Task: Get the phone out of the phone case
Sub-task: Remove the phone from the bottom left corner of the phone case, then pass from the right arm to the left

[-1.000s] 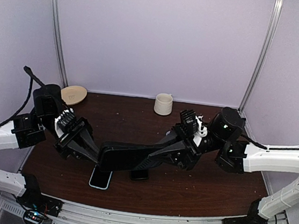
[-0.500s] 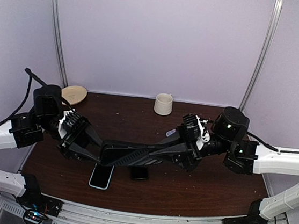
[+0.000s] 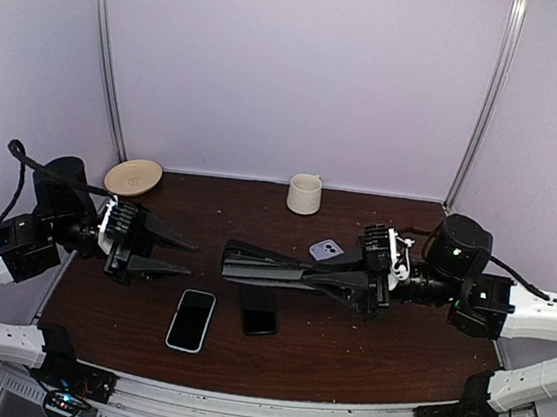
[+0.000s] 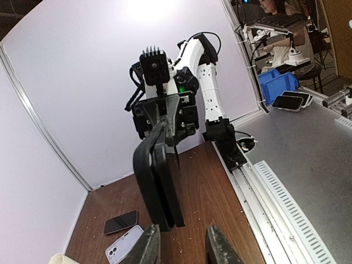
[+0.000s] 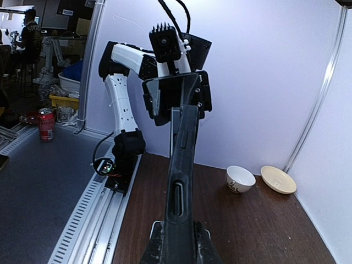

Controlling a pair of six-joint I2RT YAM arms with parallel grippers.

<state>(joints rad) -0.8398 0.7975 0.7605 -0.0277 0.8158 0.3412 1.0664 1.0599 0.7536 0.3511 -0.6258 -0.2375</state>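
- The case is being held up off the table by the right gripper. Its jaws are clamped narrow on the case's near end, and the rest is being carried straight out ahead of the fingers.
- The left gripper is being presented with its jaws parted and nothing between them. The free end of the case is just ahead of its fingertips and apart from them.
- Whether the phone is being carried inside the case cannot be told. From the left wrist only two dark layers are being shown edge-on.
- Below the held case, a light-edged handset and a dark handset are being left flat on the table. A pale shell is lying just beyond the right gripper's fingers.
- The case is being judged light, rubbery and bendable, so it is likely to flex rather than slip.
- A phone inside it is being judged stiff, heavier, smooth-faced and breakable if dropped.
- Hold is best being taken on the rim at the free end, at a corner. There the lip can be peeled back while the right gripper anchors the other end.
- Clamping across a glass face is being advised against, and the drop to the table is being counted as the main risk.
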